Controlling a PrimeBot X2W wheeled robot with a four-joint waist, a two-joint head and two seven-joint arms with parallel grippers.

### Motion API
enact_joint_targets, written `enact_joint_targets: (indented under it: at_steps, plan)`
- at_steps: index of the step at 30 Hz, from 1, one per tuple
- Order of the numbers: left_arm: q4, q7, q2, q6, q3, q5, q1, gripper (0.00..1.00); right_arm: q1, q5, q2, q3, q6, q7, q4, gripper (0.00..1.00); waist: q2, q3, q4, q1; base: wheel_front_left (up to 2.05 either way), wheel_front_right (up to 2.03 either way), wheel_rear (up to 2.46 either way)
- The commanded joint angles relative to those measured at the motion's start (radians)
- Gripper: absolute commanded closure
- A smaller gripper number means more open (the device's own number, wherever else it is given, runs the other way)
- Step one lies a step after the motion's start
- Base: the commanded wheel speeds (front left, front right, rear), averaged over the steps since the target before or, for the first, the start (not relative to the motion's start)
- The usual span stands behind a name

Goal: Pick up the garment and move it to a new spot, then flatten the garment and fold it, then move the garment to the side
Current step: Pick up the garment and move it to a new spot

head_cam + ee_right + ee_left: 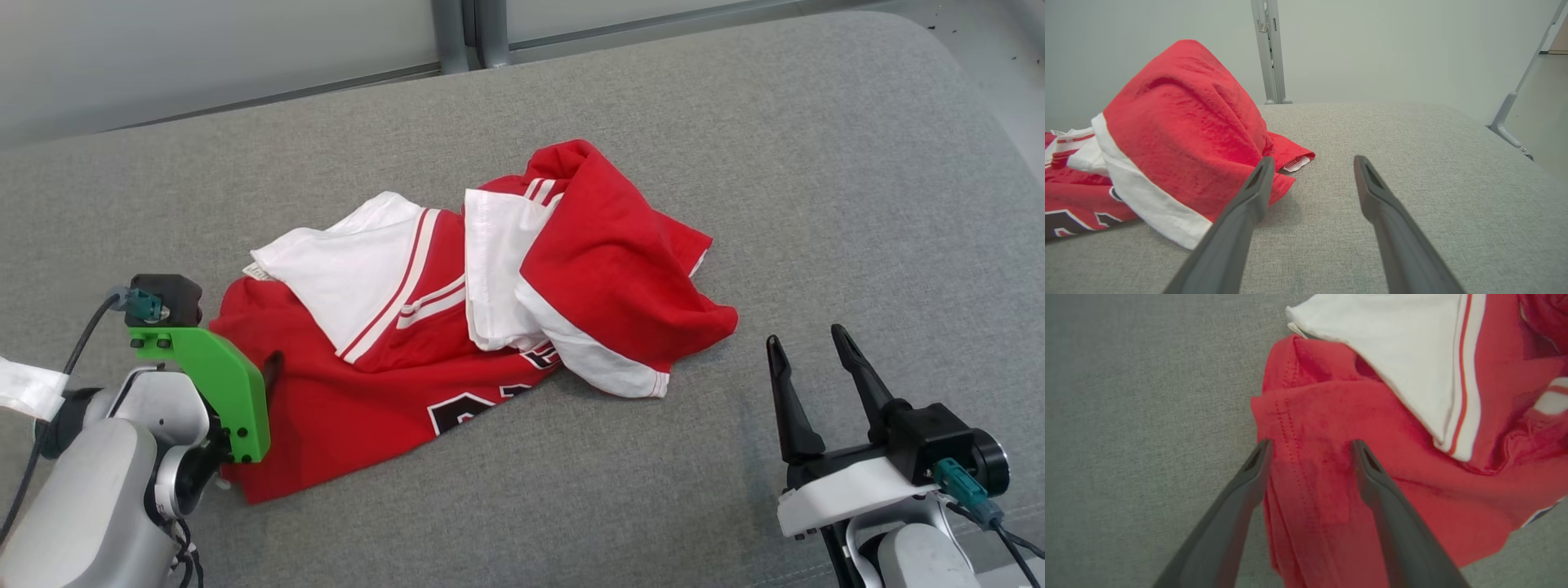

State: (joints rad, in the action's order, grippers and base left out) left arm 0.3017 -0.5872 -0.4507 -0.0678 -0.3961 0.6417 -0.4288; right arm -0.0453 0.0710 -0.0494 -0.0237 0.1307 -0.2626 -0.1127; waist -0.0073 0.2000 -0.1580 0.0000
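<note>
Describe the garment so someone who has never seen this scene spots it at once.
A wide grey upholstered surface lies before the robot. Crumpled near its middle is the jersey, with white striped panels and dark lettering. Its bright red sets it apart from the plain grey around it.

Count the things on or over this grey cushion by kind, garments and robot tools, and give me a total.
Garments: 2, red and white
Tools: 2, left tool and right tool
Total: 4
</note>
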Motion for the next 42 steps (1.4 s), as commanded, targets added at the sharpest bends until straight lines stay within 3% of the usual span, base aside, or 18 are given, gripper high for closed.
enact_joint_targets:
  at_steps: [1, 5, 9, 10, 11, 15, 21, 24, 25, 30, 36, 42]
  plan:
    - [0.01, 0.001, 0.002, -0.007, 0.0, 0.007, -0.011, 0.0, -0.009, -0.002, -0.003, -0.003, 0.0, -0.003, -0.002, 0.0, 0.0073, 0.007, -0.004, 0.0, 0.0, 0.0, 0.0]
    - [0.068, -0.002, 0.027, -0.003, -0.001, 0.028, -0.002, 0.0, -0.017, 0.002, -0.003, -0.013, 0.0, -0.003, -0.006, 0.0, 0.0073, 0.014, -0.016, 0.0, 0.0, 0.0, 0.0]
    - [0.102, -0.013, 0.061, 0.043, -0.03, 0.054, 0.019, 0.0, -0.002, 0.014, -0.002, -0.006, 0.0, -0.003, -0.019, 0.0, 0.0073, 0.011, -0.02, 0.0, 0.0, 0.0, 0.0]
    - [0.106, -0.016, 0.07, 0.054, -0.038, 0.061, 0.024, 0.78, -0.001, 0.012, -0.002, -0.006, 0.0, -0.003, -0.021, 0.0, 0.0073, 0.011, -0.02, 0.0, 0.0, 0.0, 0.0]
    - [0.109, -0.019, 0.076, 0.063, -0.046, 0.065, 0.029, 1.0, -0.001, 0.012, -0.002, -0.006, 0.0, -0.003, -0.022, 0.0, 0.0073, 0.01, -0.02, 0.0, 0.0, 0.0, 0.0]
    - [0.092, 0.004, 0.066, 0.081, -0.047, 0.062, 0.029, 1.0, 0.001, 0.017, -0.002, -0.003, 0.0, -0.003, -0.024, 0.0, 0.0073, 0.007, -0.02, 0.0, 0.0, 0.0, 0.0]
    - [-0.028, 0.104, -0.015, 0.044, 0.069, 0.08, 0.017, 1.0, 0.009, 0.023, -0.003, 0.003, 0.0, -0.003, -0.03, 0.0, 0.0073, -0.006, -0.013, 0.0, 0.0, 0.0, 0.0]
    - [-0.113, 0.109, -0.079, 0.018, 0.134, 0.092, 0.046, 1.0, 0.018, 0.026, -0.003, 0.006, 0.0, -0.003, -0.034, 0.0, 0.0073, -0.012, -0.007, 0.0, 0.0, 0.0, 0.0]
    - [-0.161, 0.102, -0.124, -0.01, 0.185, 0.105, 0.061, 1.0, 0.021, 0.027, -0.002, 0.006, 0.0, -0.003, -0.036, 0.0, 0.0073, -0.015, -0.001, 0.0, 0.0, 0.0, 0.0]
    - [-0.225, 0.093, -0.243, -0.069, 0.306, 0.114, 0.099, 1.0, 0.018, 0.029, -0.003, 0.003, 0.0, -0.003, -0.04, 0.0, 0.0073, -0.02, 0.007, 0.0, 0.0, 0.0, 0.0]
    - [-0.209, 0.084, -0.348, -0.111, 0.413, 0.117, 0.117, 1.0, 0.008, 0.029, -0.003, 0.004, 0.0, -0.003, -0.041, 0.0, 0.0073, -0.018, 0.011, 0.0, 0.0, 0.0, 0.0]
    - [-0.112, 0.107, -0.438, -0.106, 0.496, 0.119, 0.078, 1.0, 0.003, 0.029, -0.003, -0.003, 0.0, -0.003, -0.045, 0.0, 0.0073, -0.01, 0.01, 0.0, 0.0, 0.0, 0.0]
